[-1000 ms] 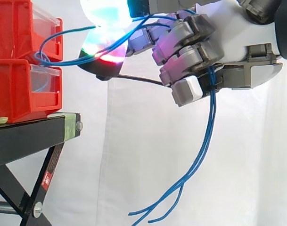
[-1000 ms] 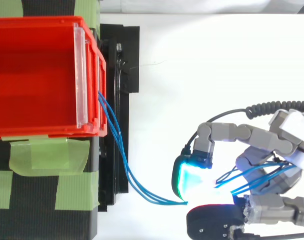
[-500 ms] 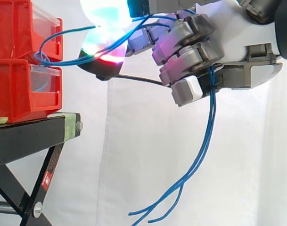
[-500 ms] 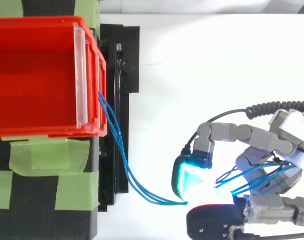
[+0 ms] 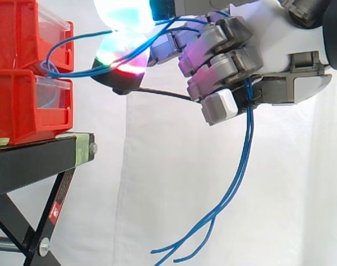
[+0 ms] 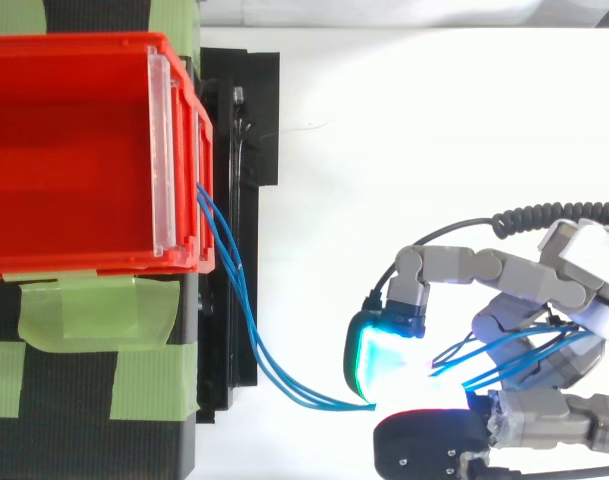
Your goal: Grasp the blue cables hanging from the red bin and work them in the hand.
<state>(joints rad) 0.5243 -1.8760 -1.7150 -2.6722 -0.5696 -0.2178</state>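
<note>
Two bins stand stacked at the left of the side view, the upper bin (image 5: 24, 33) on the lower bin (image 5: 19, 111), both on a stand (image 5: 35, 160) before a curtain (image 5: 157, 194). To their right, well apart from the stand and level with the upper bin, the hand (image 5: 279, 50) is curled round the cables (image 5: 247, 144). The cables leave the front of the bins, cross the gap rightward into the hand, pass behind its fingers and hang below it, loose ends lowest. Seen from above, strips of tape (image 6: 94, 310) lie on the stand beside the upper bin.
</note>
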